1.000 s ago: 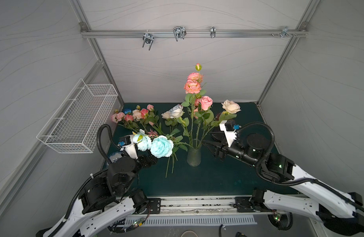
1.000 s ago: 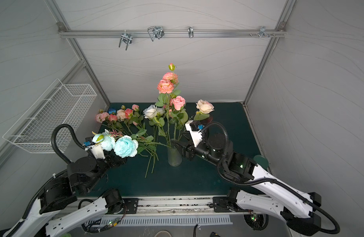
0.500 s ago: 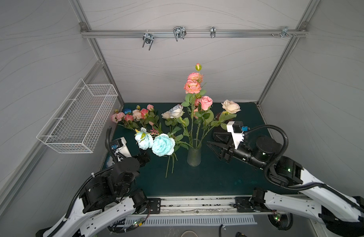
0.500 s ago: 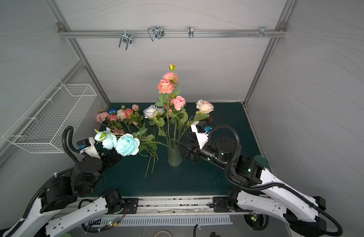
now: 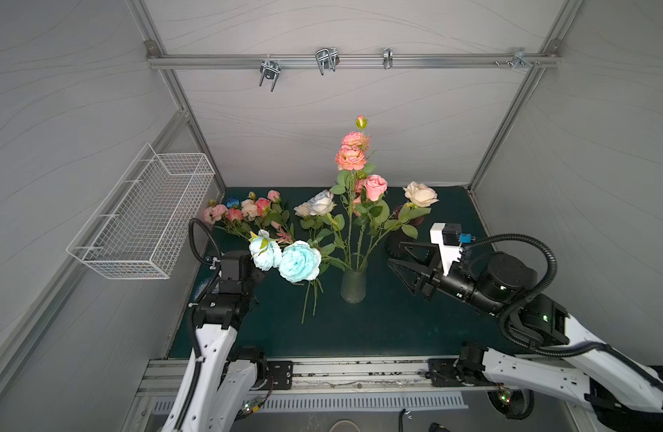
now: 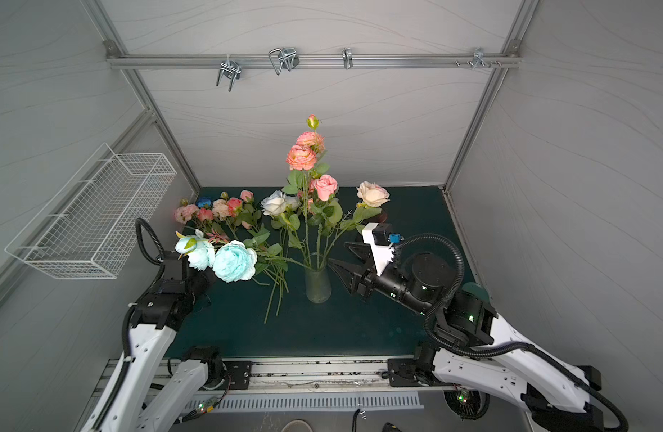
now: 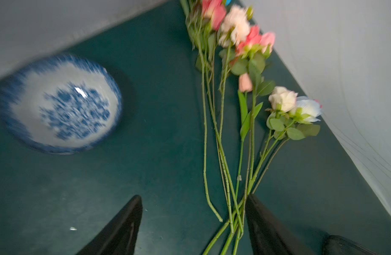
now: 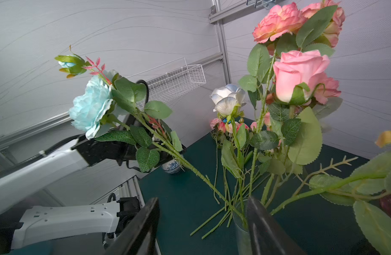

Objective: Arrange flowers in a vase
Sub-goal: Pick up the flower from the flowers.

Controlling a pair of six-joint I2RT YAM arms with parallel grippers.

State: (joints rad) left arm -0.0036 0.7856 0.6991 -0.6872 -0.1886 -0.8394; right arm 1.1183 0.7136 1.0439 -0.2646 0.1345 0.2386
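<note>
Dark green mat [image 5: 397, 329] is carrying loose flowers [image 7: 236, 33], stems running from cut ends by the left gripper [image 7: 193, 197] toward blooms at the back-left corner. Others are standing in the vase [image 5: 353, 286]. Both grippers, right gripper [image 8: 202, 199] included, are gaping empty. I'm guessing light, crushable blooms, so I'm voting bare lower stem.

white wire basket [image 5: 143, 213], blue-patterned bowl [image 7: 60, 103], rail hooks [image 5: 325, 60]
</note>
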